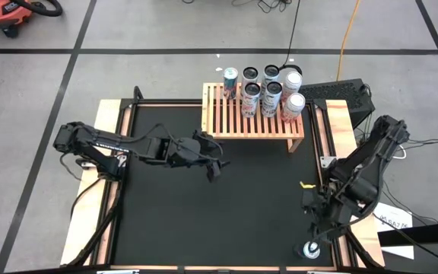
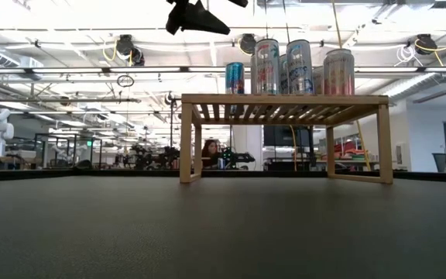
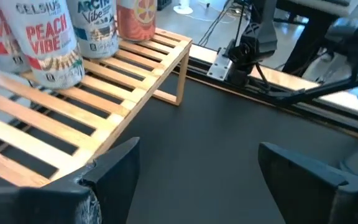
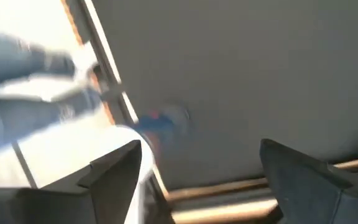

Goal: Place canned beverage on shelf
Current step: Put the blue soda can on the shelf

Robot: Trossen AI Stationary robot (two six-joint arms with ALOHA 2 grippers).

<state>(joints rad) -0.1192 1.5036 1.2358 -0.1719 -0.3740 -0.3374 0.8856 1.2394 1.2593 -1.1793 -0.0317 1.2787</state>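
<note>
Right gripper [image 1: 315, 230] hangs with jaws wide and empty above the near right corner of the table [image 1: 226, 221], just short of a can [image 1: 309, 250] standing at the table's edge. In the right wrist view that can is a blur beside one finger, so the approach likely needs squaring up first: centre the jaws on the can, drop to mid-height, then close. Left gripper [image 1: 217, 161] waits, also wide and empty, just in front of the shelf [image 1: 230, 122], where seven cans already stand. Bare slats at the shelf's near side look the safest landing spot.
</note>
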